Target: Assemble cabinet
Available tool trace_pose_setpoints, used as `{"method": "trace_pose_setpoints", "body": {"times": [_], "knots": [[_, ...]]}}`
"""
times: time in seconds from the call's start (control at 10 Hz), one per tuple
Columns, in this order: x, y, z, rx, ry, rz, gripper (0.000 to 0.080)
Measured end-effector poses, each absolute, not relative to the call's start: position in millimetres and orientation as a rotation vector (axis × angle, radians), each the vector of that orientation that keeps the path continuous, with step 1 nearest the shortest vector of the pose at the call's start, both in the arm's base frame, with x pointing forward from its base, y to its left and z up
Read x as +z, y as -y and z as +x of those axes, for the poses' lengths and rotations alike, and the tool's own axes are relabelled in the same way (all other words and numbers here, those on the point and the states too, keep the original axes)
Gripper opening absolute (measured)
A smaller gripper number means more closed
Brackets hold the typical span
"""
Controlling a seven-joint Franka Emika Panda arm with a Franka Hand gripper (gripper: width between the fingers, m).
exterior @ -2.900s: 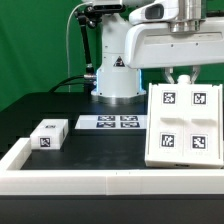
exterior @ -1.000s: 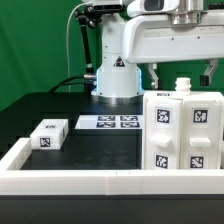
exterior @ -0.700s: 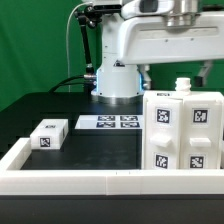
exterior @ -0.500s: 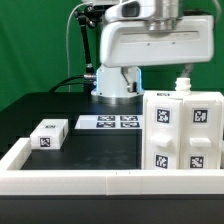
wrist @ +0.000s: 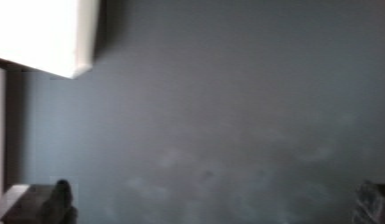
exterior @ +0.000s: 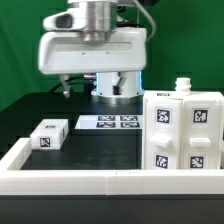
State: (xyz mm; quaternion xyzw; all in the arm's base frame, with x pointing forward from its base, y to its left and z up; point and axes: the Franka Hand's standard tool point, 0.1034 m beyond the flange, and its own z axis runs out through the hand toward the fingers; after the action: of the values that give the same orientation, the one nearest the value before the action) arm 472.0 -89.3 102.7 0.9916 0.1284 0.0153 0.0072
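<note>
The cabinet's large white box body (exterior: 185, 130) stands upright at the exterior view's right, showing several square tags and a small knob on its top edge. A small white tagged block (exterior: 48, 133) lies on the black table at the left. The arm's white hand housing (exterior: 95, 50) hangs over the middle left of the table, apart from both. In the wrist view my gripper (wrist: 207, 200) is open, with only dark table between its fingertips (wrist: 47, 200). A white corner (wrist: 47, 35) shows at that view's edge; I cannot tell which part it belongs to.
The marker board (exterior: 110, 122) lies flat at the back centre in front of the robot's base (exterior: 118, 85). A long white rail (exterior: 100, 181) runs along the table's front and turns up the left side.
The arm has left the box body and swung to the exterior view's left. The body, tilted earliest on, now stands upright alone. The jaws have opened wide.
</note>
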Motion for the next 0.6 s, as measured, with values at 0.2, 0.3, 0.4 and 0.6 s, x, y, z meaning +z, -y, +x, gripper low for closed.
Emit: {"method": "trace_pose_setpoints", "body": {"times": [0.2,0.3,0.4,0.6], "knots": [[102.2,85.0,472.4,0.047,-0.416,3.100,0.0796],[101.9,85.5,472.2,0.046,-0.414,3.100,0.0796],[101.8,85.4,472.1,0.045,-0.415,3.100,0.0796],[101.3,85.4,471.9,0.044,-0.415,3.101,0.0796]]}}
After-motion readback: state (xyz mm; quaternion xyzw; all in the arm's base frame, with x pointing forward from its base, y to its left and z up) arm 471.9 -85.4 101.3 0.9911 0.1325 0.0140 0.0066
